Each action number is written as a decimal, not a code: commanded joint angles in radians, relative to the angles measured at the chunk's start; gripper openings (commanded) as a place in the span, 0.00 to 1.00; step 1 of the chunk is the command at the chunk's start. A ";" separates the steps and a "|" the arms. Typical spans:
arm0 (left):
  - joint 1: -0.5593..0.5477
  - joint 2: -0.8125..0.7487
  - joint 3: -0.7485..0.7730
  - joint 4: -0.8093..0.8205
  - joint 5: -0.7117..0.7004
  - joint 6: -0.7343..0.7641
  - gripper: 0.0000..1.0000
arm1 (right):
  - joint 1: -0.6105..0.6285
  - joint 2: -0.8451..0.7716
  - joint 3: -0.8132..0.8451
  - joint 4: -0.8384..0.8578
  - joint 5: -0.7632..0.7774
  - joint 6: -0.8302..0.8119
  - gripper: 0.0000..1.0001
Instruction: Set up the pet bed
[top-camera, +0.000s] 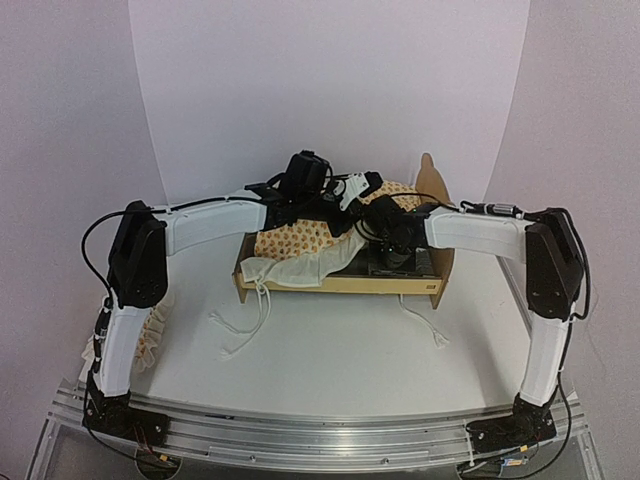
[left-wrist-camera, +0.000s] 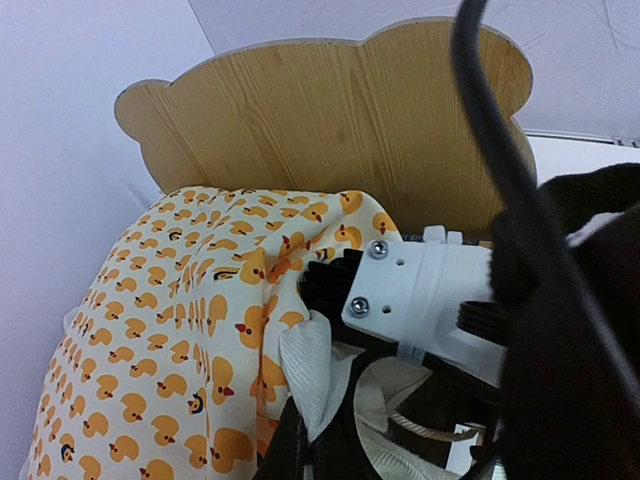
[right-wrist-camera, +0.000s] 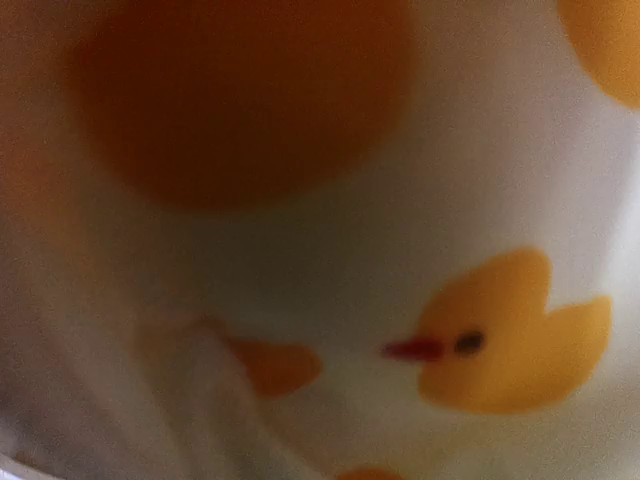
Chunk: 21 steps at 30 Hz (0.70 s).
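Pressed right up against our right wrist lens is the duck-print cushion (right-wrist-camera: 320, 240), so that view gives us only blurred orange ducks on cream cloth. From above we see the pet bed (top-camera: 340, 284) lying across the middle of the bench (top-camera: 330, 370), toward its far side. It is a low frame of pale plywood with shallow side rails, a dark base panel showing at its right end, and the headboard (top-camera: 432, 178) standing upright at that end. Our left wrist view shows what the top view only hints at, the headboard's face: light wood grain with a scalloped top and a rounded ear at each corner. The cushion lies bunched in the frame, humped in front of the headboard, with its white underside showing toward the left end. Its tie cords (top-camera: 240, 335) trail onto the bench in front of the bed. The left fingers (left-wrist-camera: 290, 445) are pressed together on a fold of the cushion's white edge. The right fingers (left-wrist-camera: 325, 285) push into the duck cloth just below the headboard; we cannot tell whether they are spread or closed. Only the top view shows the small ruffled pillow (top-camera: 152, 340) lying on the bench beneath our left arm, well apart from the bed.
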<state>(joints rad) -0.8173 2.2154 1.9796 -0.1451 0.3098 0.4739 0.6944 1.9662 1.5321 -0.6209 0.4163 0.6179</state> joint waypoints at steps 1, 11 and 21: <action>-0.003 -0.065 -0.008 0.036 0.039 0.000 0.00 | -0.005 0.076 0.099 0.033 -0.055 -0.003 0.27; -0.003 -0.066 -0.016 0.037 0.037 -0.001 0.00 | -0.016 0.118 0.091 0.147 -0.097 0.066 0.34; -0.003 -0.068 -0.018 0.035 0.037 -0.004 0.00 | -0.016 0.153 -0.002 0.147 0.011 0.108 0.05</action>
<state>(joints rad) -0.7877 2.2150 1.9484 -0.1428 0.2756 0.4758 0.6810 2.0961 1.5823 -0.4689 0.3787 0.6706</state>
